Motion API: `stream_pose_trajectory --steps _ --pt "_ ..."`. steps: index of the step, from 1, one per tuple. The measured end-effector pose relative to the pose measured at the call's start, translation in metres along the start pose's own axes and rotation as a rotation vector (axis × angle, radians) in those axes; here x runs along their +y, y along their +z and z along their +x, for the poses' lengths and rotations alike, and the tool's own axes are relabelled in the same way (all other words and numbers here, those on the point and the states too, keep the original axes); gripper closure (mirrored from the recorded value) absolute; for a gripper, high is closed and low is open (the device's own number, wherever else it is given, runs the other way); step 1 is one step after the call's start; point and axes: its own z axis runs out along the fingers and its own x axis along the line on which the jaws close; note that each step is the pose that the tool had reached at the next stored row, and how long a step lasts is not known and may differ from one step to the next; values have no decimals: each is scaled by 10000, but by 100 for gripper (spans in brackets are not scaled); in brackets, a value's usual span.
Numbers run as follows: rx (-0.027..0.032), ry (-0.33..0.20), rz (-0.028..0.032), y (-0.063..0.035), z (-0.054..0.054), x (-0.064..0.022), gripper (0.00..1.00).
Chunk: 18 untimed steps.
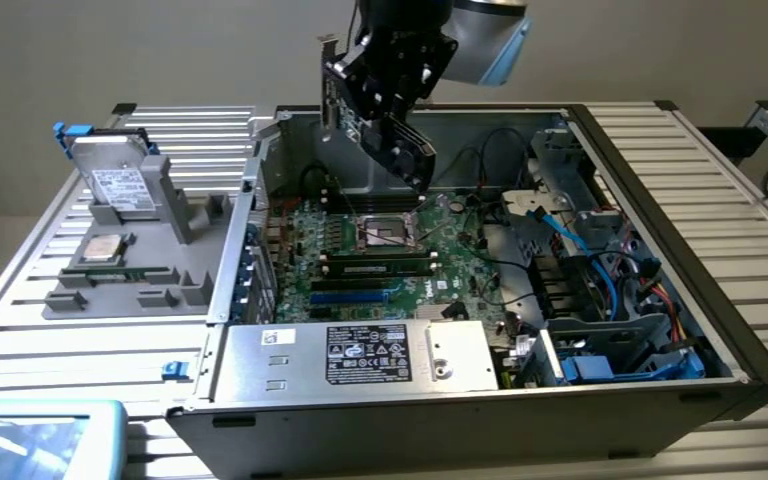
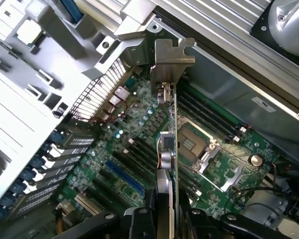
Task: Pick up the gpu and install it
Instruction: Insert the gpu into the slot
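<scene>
My gripper (image 1: 387,92) is shut on the gpu (image 1: 373,135), a thin dark card that hangs tilted in the air above the back of the open computer case (image 1: 664,250). The card's lower corner is over the processor socket (image 1: 387,232) of the green motherboard (image 1: 464,262). In the wrist view I see the gpu (image 2: 167,149) edge-on between my fingers (image 2: 139,221), its metal bracket (image 2: 173,55) pointing at the case's rear wall. The blue expansion slot (image 2: 123,177) lies on the board below and to one side of the card, apart from it.
A grey fixture (image 1: 131,295) at the exterior view's left holds a silver hard drive (image 1: 117,182), a processor (image 1: 101,248) and a memory stick (image 1: 124,272). The power supply (image 1: 357,355) fills the case's near side. Cables (image 1: 611,280) crowd the right bay.
</scene>
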Motion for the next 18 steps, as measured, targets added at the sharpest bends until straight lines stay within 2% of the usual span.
stream_pose_trajectory --steps 18 --pt "305 -3262 160 17 -1 -2 72"
